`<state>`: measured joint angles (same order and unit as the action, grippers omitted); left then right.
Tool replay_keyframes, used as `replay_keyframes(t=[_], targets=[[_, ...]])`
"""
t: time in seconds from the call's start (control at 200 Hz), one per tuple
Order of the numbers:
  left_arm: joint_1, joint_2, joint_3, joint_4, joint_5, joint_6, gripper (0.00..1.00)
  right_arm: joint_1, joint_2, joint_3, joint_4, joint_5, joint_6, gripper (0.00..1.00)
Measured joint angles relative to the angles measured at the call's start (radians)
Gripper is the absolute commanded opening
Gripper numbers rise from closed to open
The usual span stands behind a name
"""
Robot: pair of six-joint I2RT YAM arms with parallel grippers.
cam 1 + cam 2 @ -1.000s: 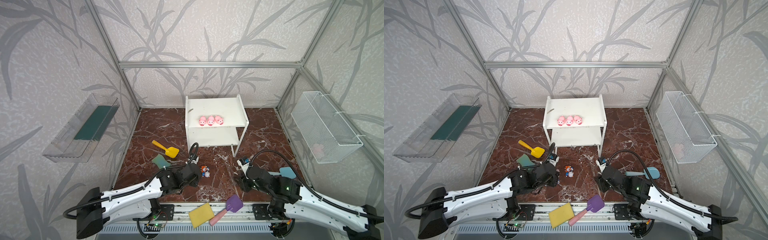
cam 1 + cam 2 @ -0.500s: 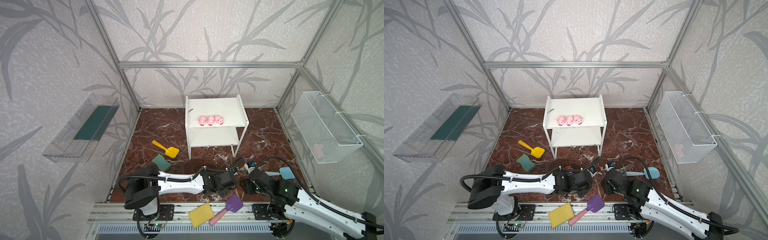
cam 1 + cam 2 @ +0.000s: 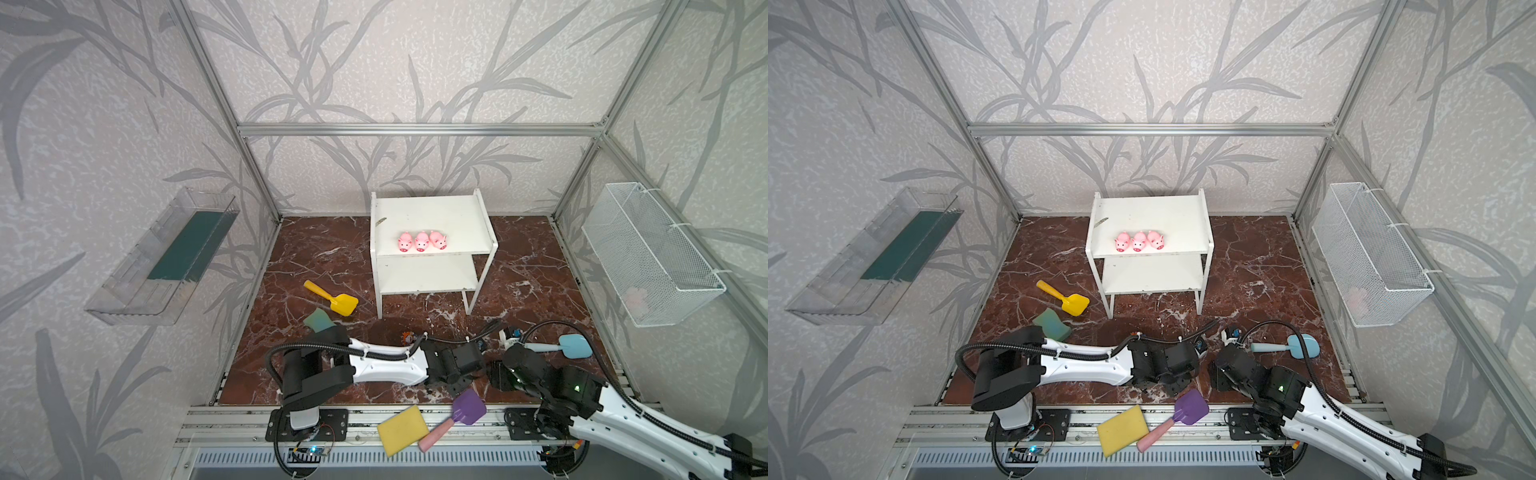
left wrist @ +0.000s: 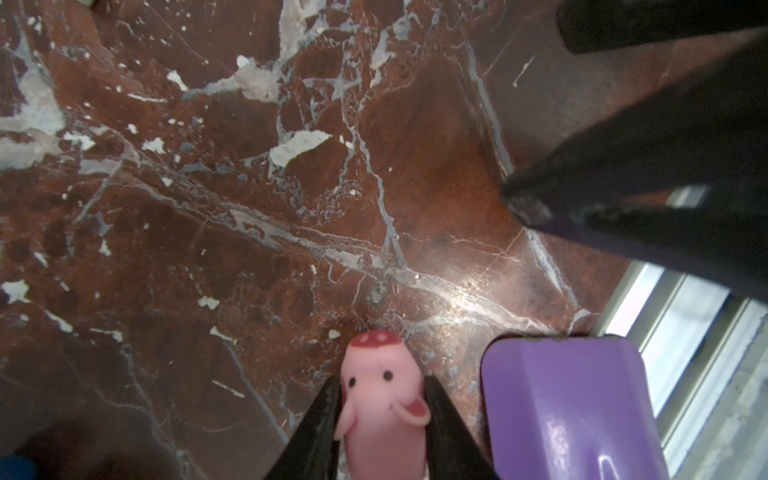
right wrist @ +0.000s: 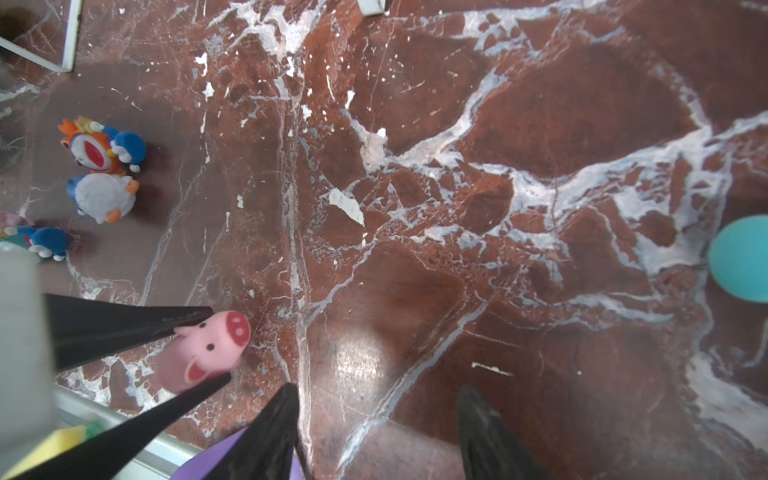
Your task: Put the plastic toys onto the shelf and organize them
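Left gripper (image 4: 381, 379): jaws partway apart, straddling the fourth pink pig (image 4: 382, 409), which lies on the marble floor (image 4: 249, 187) with its snout pointing away from the wrist. Both fingers (image 4: 320, 424) sit tight against its flanks; whether they are pressing it cannot be told. Right gripper (image 5: 378, 392): jaws spread, bare floor between them, nothing held or touched. Both top views put the two grippers close together at the front right of the floor. Edges: the purple shovel (image 4: 561, 415) has its blade just beside one finger of the left gripper. The aluminium front rail (image 4: 698, 332) runs just past the blade, and the yellow sponge (image 3: 402, 430) lies on that rail. The blue shovel (image 3: 573, 347) lies beside the right arm. Three figurines (image 5: 104, 195) stand clustered on the floor, apart from the pig and toward the shelf legs. Open floor lies between the grippers and the shelf (image 3: 432, 212). Three pigs (image 3: 422, 241) stand in a touching row near the front lip of its top board. Versus one second ago: the left gripper has left the figurine cluster left of centre and swung across to the front edge, so the arm is now stretched along the rail. The right gripper has drawn back toward the front. The row of pigs on the shelf is unchanged.
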<state>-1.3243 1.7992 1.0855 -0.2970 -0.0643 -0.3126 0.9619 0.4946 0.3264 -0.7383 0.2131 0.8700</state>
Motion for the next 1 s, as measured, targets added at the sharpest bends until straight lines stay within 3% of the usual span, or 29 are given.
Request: replay_keyframes(t=[0.325, 0.465, 0.585, 0.999], targets=[[0.0, -0.014, -0.015, 0.013, 0.003, -0.005, 0.49, 0.0, 0.019, -0.019, 0.033, -0.005, -0.005, 0.61], [0.0, -0.032, -0.055, 0.023, 0.004, -0.022, 0.51, 0.0, 0.066, -0.019, 0.081, -0.016, -0.019, 0.53], [-0.002, -0.056, -0.098, 0.024, 0.0, -0.04, 0.53, 0.0, 0.111, -0.023, 0.134, -0.039, -0.032, 0.48], [-0.005, -0.121, -0.184, 0.02, -0.068, -0.083, 0.54, 0.0, 0.175, -0.042, 0.273, -0.1, -0.08, 0.46]])
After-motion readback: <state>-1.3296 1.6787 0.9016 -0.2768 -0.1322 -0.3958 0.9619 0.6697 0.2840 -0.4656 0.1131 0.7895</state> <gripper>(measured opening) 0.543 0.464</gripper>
